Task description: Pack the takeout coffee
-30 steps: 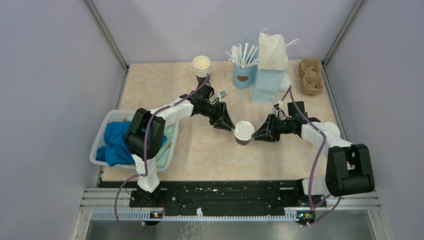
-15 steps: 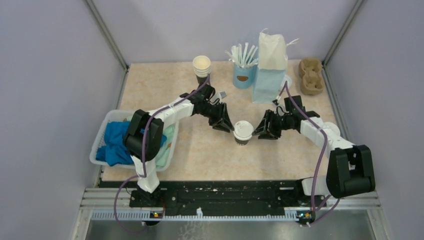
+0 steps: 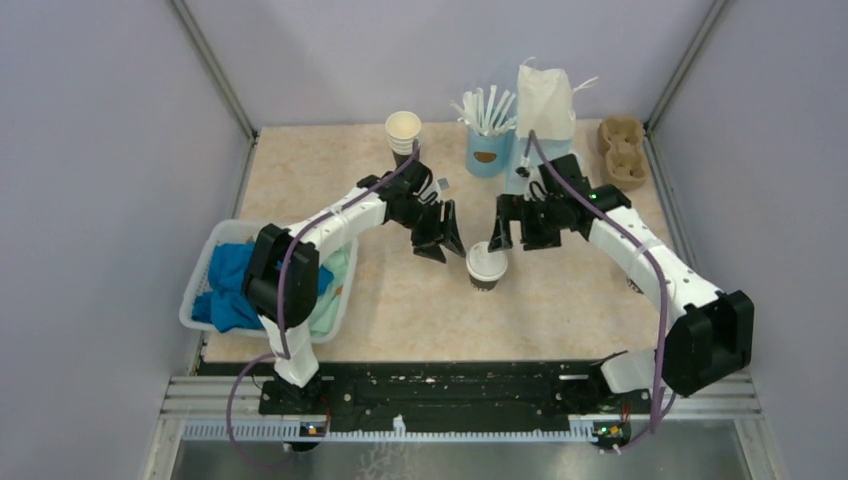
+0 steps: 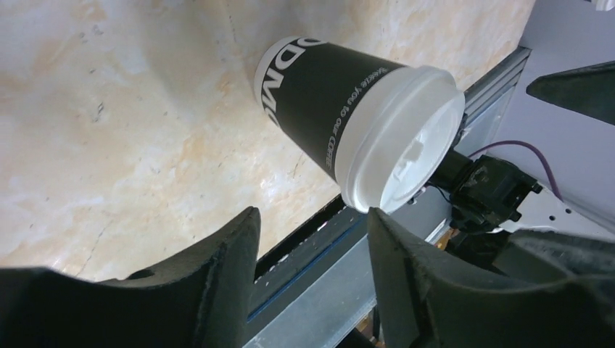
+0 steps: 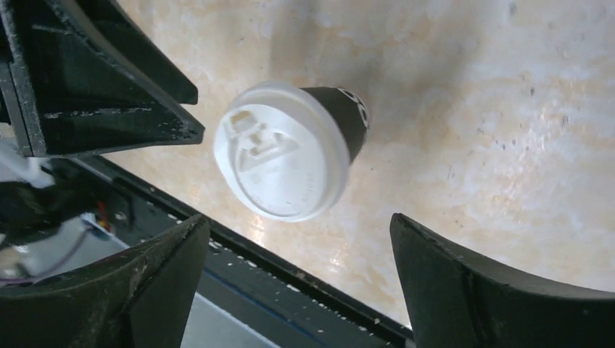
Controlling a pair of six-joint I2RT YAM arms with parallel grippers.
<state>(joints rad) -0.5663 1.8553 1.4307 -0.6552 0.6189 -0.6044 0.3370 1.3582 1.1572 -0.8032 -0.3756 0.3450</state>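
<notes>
On the marble-patterned table [image 3: 300, 170], the takeout coffee [image 3: 487, 265] stands upright and free of both grippers. A white basket [image 3: 200, 275] of blue cloth sits well to the cup's left. A paper bag [image 3: 545, 100], white over light blue, stands behind it. The right gripper [image 3: 517, 238] hangs just behind and right of the coffee, jaws spread wide and holding nothing. The left gripper [image 3: 447, 247], just to the cup's left, is partly open and also empty. A cardboard cup carrier [image 3: 622, 150] lies far behind on the right, with a light blue cup of white sticks [image 3: 487, 150] and stacked lidless cups [image 3: 403, 135] also behind.
</notes>
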